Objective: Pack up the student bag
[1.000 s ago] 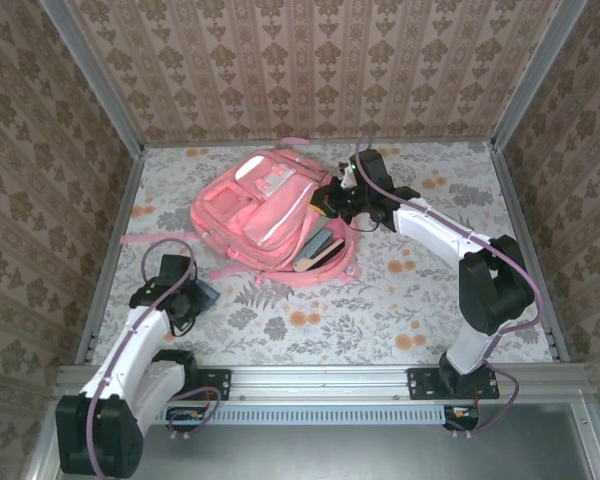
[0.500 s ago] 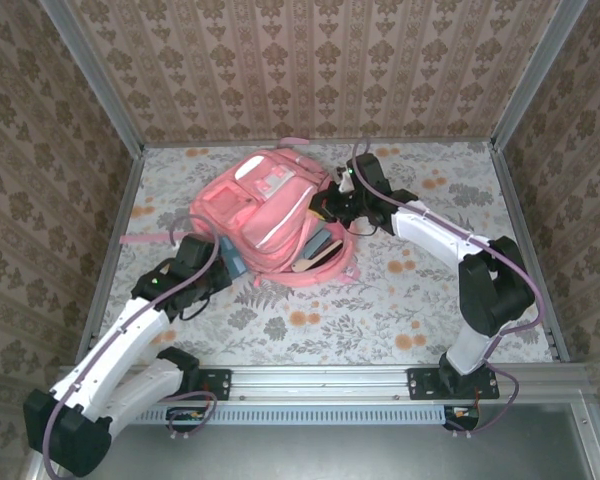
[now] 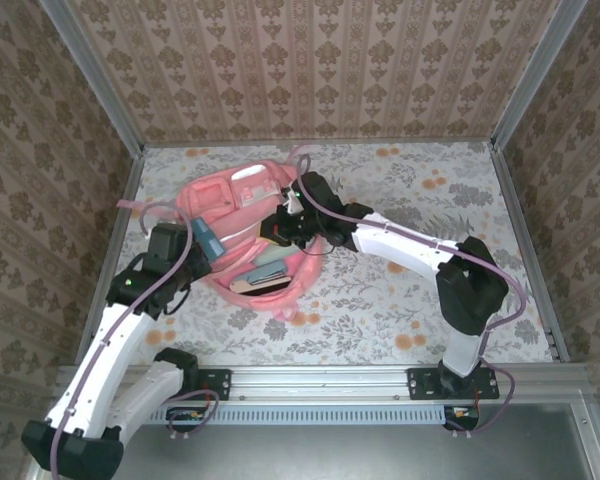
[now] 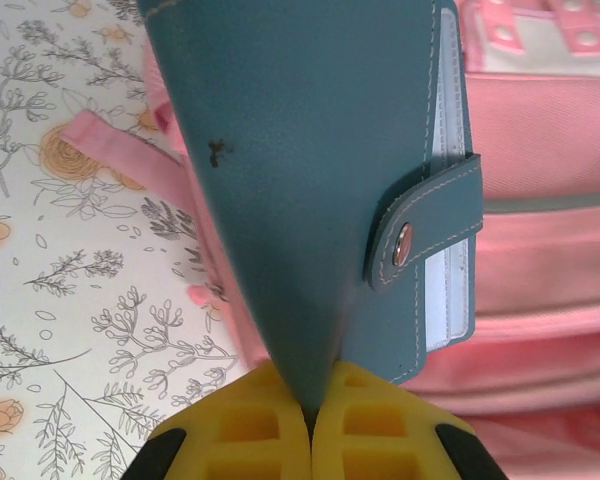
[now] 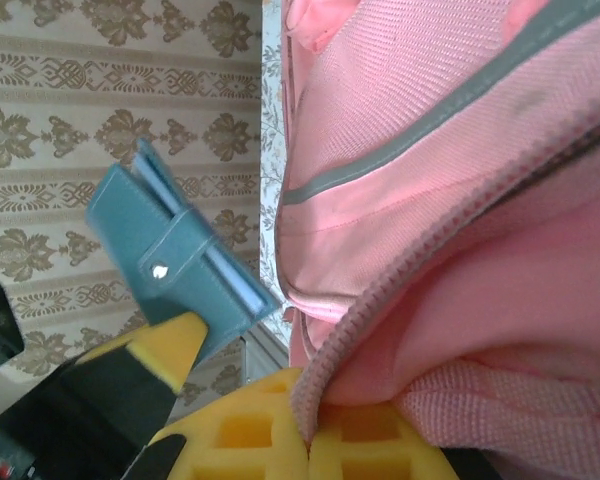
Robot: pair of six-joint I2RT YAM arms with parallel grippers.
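While my left gripper point(image 4: 310, 405) pinches the teal snap-clasp notebook point(image 4: 310, 180) by one edge between its yellow pads point(image 4: 242, 428), my right gripper point(image 5: 315, 425) is pressed together on the zipper rim of the student bag point(image 3: 230, 190), lifting that pink fabric to hold the mouth open. The bag lies on the floral table point(image 3: 410, 290). The notebook hangs tilted just at the bag's left side, with its snap strap on the side toward the bag. Inside the bag's mouth, on its near side, I can see books point(image 3: 260, 277) lying flat. I judge the step in hand to be sliding the notebook into that opening. To do it well I should carry the notebook over the bag's mouth, turn it so a narrow edge leads, and lower it alongside the books rather than onto the rim. My hold is along one edge only, so a bump on the fabric could twist the notebook loose, and slow travel seems wise. The right fingers should hold the rim high and taut until the notebook is past the zipper. Only then should the left pads part.
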